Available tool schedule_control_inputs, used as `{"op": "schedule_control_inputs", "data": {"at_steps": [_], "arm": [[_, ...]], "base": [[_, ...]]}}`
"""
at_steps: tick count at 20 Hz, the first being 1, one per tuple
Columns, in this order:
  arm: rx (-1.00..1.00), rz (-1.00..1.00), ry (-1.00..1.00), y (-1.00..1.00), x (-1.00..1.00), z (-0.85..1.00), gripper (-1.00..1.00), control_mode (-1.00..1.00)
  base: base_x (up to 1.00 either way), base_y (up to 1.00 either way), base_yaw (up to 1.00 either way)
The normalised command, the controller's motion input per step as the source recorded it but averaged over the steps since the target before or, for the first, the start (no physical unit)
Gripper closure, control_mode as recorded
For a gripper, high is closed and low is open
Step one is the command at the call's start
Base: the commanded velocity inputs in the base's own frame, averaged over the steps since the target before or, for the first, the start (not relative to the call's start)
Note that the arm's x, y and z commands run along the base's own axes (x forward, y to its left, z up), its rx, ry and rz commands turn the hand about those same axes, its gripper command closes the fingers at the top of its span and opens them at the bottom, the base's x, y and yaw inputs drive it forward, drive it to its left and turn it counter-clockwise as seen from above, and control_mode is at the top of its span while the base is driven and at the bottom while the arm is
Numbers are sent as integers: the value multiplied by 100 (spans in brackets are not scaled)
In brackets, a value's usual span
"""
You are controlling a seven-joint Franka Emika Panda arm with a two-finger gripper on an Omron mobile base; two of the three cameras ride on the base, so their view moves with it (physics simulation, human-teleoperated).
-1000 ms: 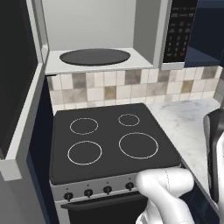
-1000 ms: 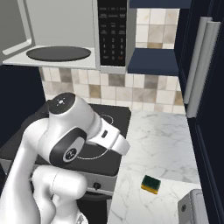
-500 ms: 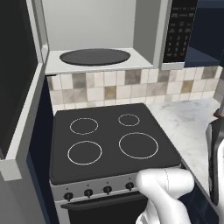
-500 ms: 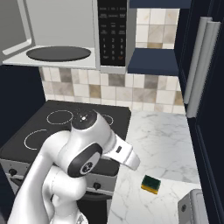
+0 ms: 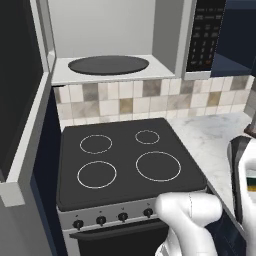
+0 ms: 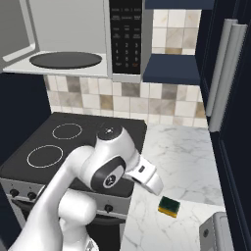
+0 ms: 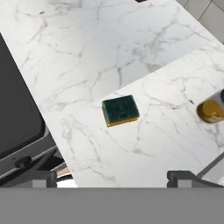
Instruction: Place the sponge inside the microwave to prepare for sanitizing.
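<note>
The sponge (image 7: 120, 110) lies flat on the white marble counter (image 7: 131, 52), dark green side up with a yellow edge showing. In the hand view it sits a little above the middle between my gripper's (image 7: 112, 178) two fingertips (image 7: 41, 177), which stand wide apart and open with nothing between them. From the right base view the sponge (image 6: 169, 206) rests near the counter's front, just right of and below my hand. The microwave (image 6: 68, 37) hangs above the stove with its door (image 5: 20, 100) swung open to the left, showing the dark turntable (image 5: 107, 65).
The black stove (image 5: 125, 160) with white rings borders the counter on the left. A round golden object (image 7: 210, 111) sits right of the sponge. Tall dark cabinet handles (image 6: 225, 73) rise at the far right. A grey object (image 6: 218, 233) stands at the counter's front corner.
My arm has swung right and down, from above the stove toward the counter by the sponge. The sponge has stayed where it was, and the gripper has stayed open.
</note>
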Motion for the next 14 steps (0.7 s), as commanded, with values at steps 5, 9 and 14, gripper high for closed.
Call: {"op": "schedule_control_inputs", "data": {"at_steps": [5, 9, 14], "arm": [[17, -20, 23, -5, 31, -2, -100, -100], [19, -8, 0, -31, 9, -30, -100, -100], [13, -2, -24, -34, 3, -47, -100, -100]], "base": [[0, 0, 0], [0, 0, 0], [0, 0, 0]]}}
